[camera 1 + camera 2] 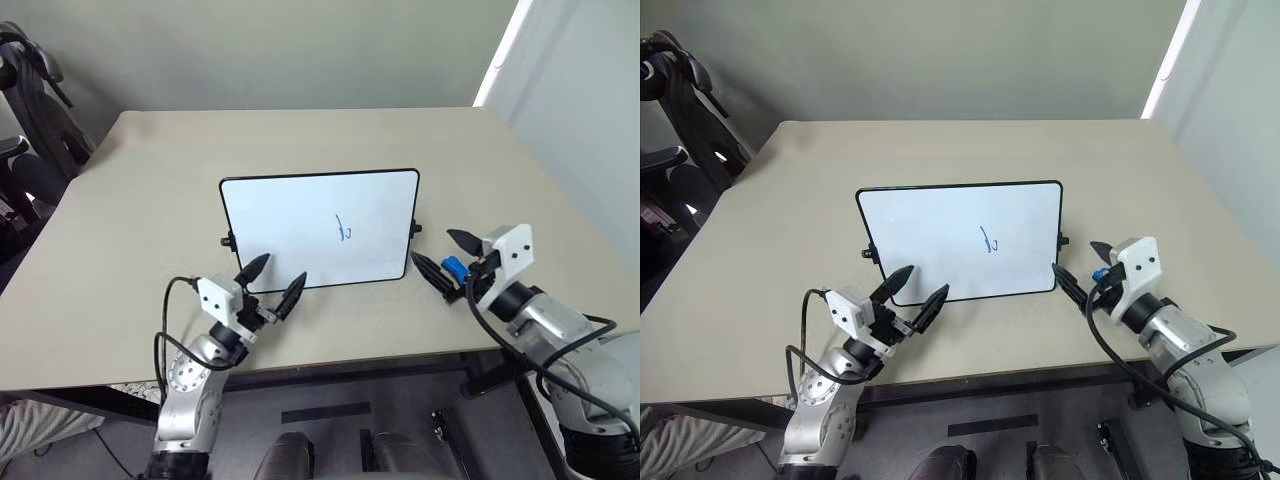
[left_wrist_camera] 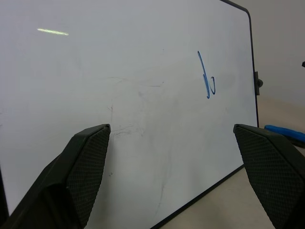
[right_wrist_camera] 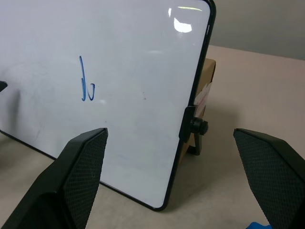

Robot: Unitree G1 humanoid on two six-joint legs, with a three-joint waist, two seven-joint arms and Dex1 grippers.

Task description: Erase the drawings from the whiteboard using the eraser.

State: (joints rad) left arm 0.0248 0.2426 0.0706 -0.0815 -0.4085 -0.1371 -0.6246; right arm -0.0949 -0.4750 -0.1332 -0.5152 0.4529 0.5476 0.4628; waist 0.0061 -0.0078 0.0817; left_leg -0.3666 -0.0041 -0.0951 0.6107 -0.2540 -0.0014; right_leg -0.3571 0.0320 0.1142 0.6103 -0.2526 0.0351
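A rectangular whiteboard (image 1: pixel 318 228) with a thin black frame, rounded corners and small black side knobs is propped up, tilted back, on a matte beige table (image 1: pixel 130 240). Its glossy white face is marked with a small blue-black squiggle, the drawings (image 1: pixel 344 230), placed right of centre (faint grey smears are also seen across the surface in the left wrist view). Behind the board's right edge, part of a brown cardboard-like box (image 3: pixel 206 86) is seen in the right wrist view; the rest of it is hidden by the board.

The eraser (image 1: pixel 455 267), a small bright blue chunky piece, is seen between the spread black fingers of the right gripper (image 1: pixel 443 258), just beside the board's lower right corner; whether it rests on the table or is touched by a finger cannot be told, since it is partly covered. The left gripper (image 1: pixel 272 282) is held at the board's lower left edge, its textured, pointed fingers spread apart with nothing between them.
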